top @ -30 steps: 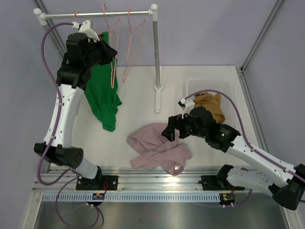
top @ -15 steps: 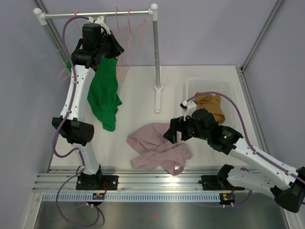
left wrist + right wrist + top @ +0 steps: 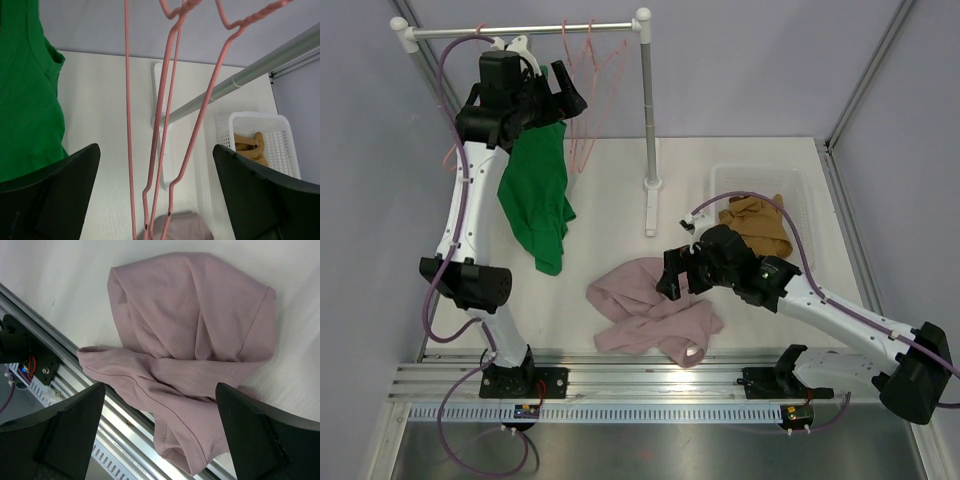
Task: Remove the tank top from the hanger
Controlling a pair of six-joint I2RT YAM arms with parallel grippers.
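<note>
left end effector (image 3: 155,150) spread wide, empty, beside tank top (image 3: 25,100) — right end effector (image 3: 160,390) same, but above mauve garment

Three garments are counted: one green tank top (image 3: 538,195) at 10 o'clock, one mauve garment (image 3: 650,305) at 6 o'clock, one tan garment (image 3: 760,228) at 3 o'clock. Two bare pink hangers (image 3: 127,100) are noted at 12 o'clock, plus one rack (image 3: 647,100) and one white basket (image 3: 760,170)

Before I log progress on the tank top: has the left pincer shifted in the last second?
Yes. The left pincer has moved right, toward the rack's upright post, among the pink hangers.
</note>
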